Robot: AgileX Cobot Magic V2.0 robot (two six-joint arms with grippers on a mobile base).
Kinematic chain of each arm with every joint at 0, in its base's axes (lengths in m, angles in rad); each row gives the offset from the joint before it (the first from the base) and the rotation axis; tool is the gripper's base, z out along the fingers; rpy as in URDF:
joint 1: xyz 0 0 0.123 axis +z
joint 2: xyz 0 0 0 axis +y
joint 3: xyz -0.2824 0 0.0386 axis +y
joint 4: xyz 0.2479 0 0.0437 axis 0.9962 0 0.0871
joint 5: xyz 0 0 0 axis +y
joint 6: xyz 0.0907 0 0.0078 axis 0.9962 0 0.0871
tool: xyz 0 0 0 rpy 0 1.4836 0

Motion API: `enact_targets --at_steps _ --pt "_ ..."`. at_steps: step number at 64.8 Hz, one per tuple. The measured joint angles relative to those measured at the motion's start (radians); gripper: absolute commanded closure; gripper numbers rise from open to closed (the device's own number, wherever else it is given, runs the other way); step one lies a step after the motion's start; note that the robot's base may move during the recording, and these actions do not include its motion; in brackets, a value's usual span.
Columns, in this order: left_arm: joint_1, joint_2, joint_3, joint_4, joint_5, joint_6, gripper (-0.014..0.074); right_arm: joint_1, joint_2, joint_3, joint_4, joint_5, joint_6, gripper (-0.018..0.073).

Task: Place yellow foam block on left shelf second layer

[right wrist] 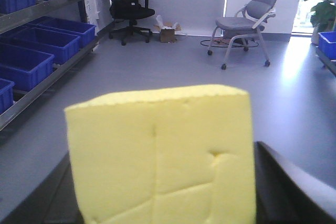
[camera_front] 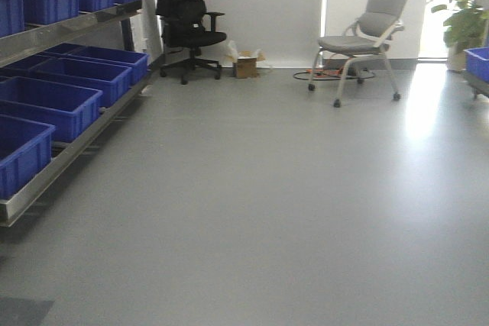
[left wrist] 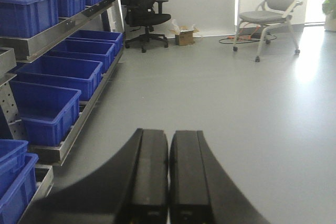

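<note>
The yellow foam block (right wrist: 163, 153) fills the lower middle of the right wrist view, creased across its near face. My right gripper (right wrist: 163, 187) is shut on it, a dark finger (right wrist: 286, 182) showing at each side. My left gripper (left wrist: 169, 136) is shut and empty, its two black fingers pressed together above the grey floor. The left shelf (camera_front: 76, 27) runs along the left wall in metal layers, each lined with blue bins (camera_front: 53, 101). The left wrist view has it close by at the left, as shelf (left wrist: 79, 124). No gripper shows in the front view.
A black office chair (camera_front: 187, 24) stands at the shelf's far end, with a cardboard box (camera_front: 246, 62) beside it. A grey wheeled chair (camera_front: 367, 32) and floor cables (camera_front: 332, 75) are at the back right. A plant (camera_front: 466, 5) and another blue bin (camera_front: 477, 62) sit far right.
</note>
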Motion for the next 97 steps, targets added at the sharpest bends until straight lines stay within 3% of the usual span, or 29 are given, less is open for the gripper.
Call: enact_targets --at_steps 97 --pt "0.0 0.0 0.0 0.0 0.0 0.0 0.046 0.0 0.0 0.0 -0.002 0.0 0.0 0.023"
